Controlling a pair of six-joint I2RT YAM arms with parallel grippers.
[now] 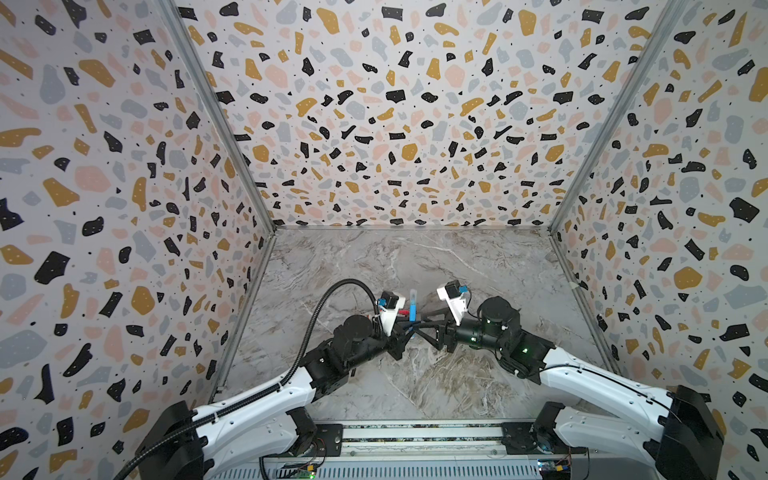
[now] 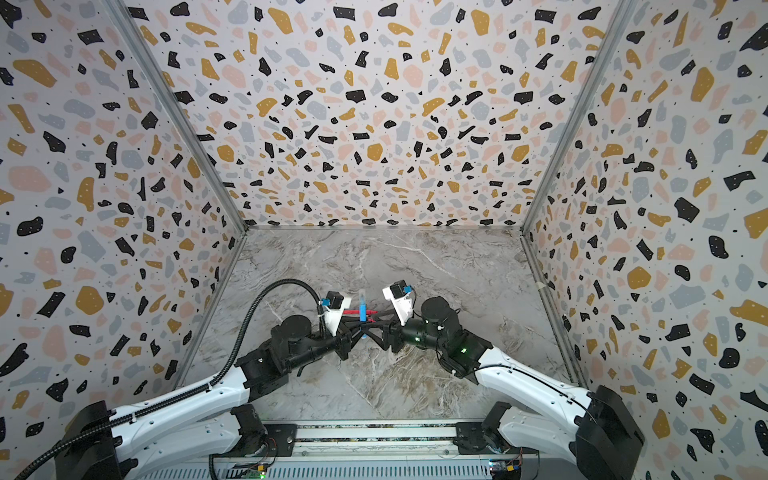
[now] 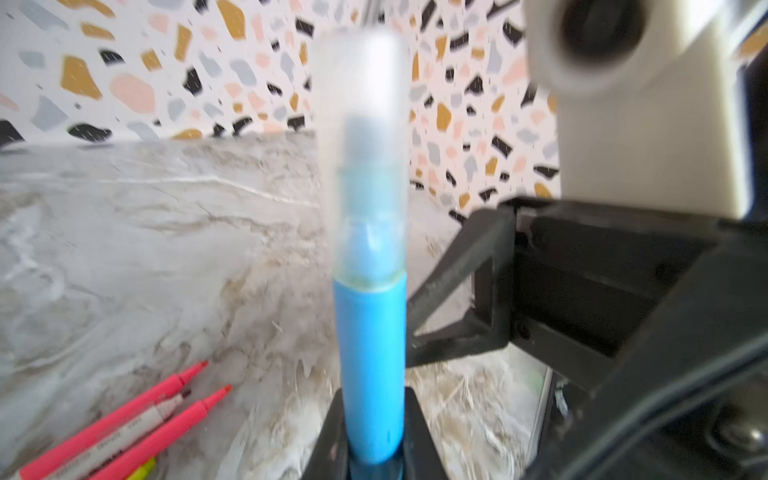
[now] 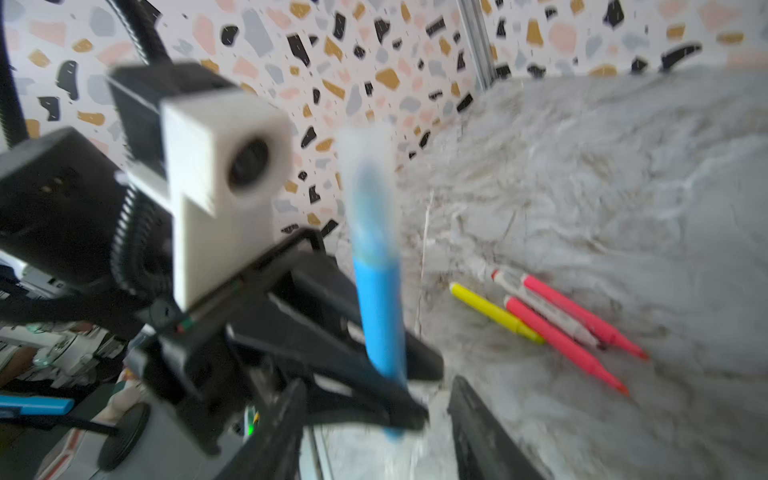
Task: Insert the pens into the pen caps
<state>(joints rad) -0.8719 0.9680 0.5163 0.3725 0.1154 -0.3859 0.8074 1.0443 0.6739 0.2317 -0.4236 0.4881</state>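
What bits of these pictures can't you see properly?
- Blue pen tip: in the left wrist view, fogged by the frosted cap over it.
- Yellow pen: in the left wrist view, cut off by the picture's edge and partly behind a pink pen.
- Writing on the white pen: in the right wrist view, too blurred to read.
- Both top views: the two arms cover most of the lying pens.

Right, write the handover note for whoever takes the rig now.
Left hand: shut on the blue pen, at its lower end.
Right hand: open beside that pen, holding nothing.
Done: a clear cap is on the blue pen.
Left: pink pens, white pen and yellow pen lie uncapped together on the table; no other caps in view.
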